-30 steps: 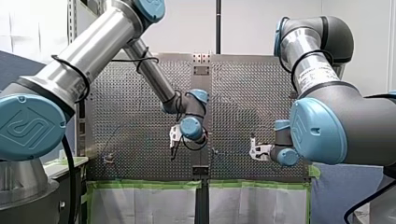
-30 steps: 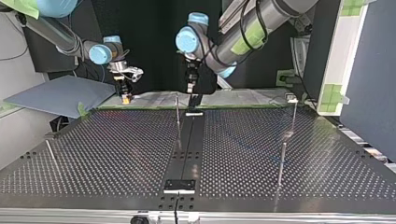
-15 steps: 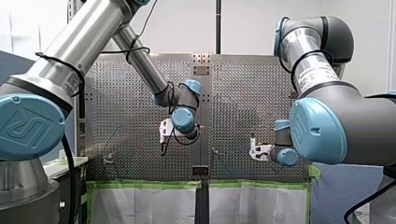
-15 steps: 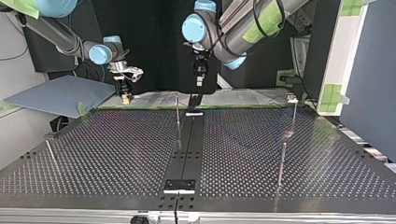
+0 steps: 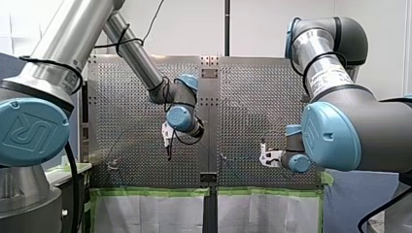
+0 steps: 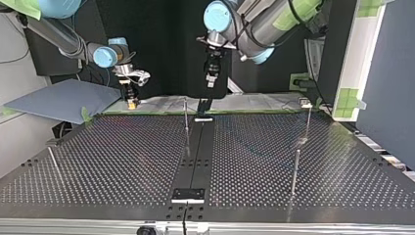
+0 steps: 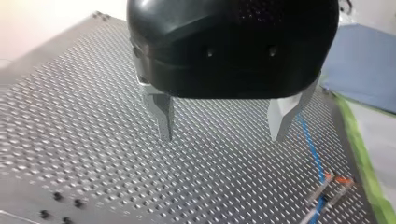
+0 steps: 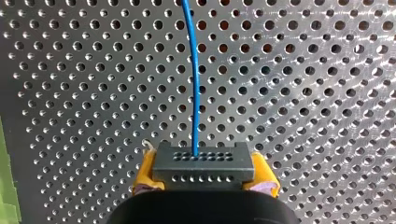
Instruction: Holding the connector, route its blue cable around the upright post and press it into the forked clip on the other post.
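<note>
Perforated steel plate (image 5: 252, 97) filled the front view, edged below with green tape (image 5: 145, 192). Furthest left, near that taped edge, stood a small fitting with orange tips (image 7: 332, 186), and the blue cable (image 7: 309, 142) reached it; whether this was the forked clip could not be told. Next came the left gripper (image 7: 224, 135), hanging clear above the plate. Its metal fingers (image 7: 161, 116) were spread wide and empty, with the cable beside one of them, not between them. By the middle strip (image 5: 209, 97) rose a thin upright post (image 6: 186, 115). Furthest right, the right gripper (image 8: 203, 175) had its yellow pads (image 8: 144, 172) clamped on the dark connector (image 8: 201, 161), low over the plate. From the connector's face the cable ran straight ahead, the connector's long axis across the gripper. The routing therefore seemed to fall to the right gripper, with the post lying to its left in the front view, which was probably the way to carry the connector.
</note>
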Controlling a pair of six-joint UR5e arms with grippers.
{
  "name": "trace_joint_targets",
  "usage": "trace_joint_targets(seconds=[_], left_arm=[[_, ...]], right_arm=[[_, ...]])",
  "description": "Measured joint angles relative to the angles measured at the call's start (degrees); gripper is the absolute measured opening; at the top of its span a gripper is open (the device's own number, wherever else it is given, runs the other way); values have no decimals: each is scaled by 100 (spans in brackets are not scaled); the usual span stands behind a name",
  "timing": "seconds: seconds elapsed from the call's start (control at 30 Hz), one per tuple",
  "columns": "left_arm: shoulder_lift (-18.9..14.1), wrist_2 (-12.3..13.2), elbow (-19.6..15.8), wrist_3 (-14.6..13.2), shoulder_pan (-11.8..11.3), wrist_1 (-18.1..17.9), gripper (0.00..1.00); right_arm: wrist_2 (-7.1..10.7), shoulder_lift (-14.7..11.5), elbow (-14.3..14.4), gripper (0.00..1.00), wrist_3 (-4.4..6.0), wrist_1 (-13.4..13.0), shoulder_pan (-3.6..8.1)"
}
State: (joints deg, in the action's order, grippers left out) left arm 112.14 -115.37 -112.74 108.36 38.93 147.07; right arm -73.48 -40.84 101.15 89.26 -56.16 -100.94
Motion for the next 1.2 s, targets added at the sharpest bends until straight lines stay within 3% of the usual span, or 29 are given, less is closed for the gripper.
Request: trace_joint_targets(seconds=[0.37, 0.8, 1.2], left_arm=[[-591, 69, -591, 57, -92, -566, 100], [-1238, 210, -1239, 156, -173, -911, 100], [-1926, 258, -1928, 161, -219, -956, 100]], right_arm=[[0, 0, -2, 0, -4, 14, 0], [-18, 0, -2, 0, -5, 34, 1], [-297, -8, -2, 0, -4, 61, 59]])
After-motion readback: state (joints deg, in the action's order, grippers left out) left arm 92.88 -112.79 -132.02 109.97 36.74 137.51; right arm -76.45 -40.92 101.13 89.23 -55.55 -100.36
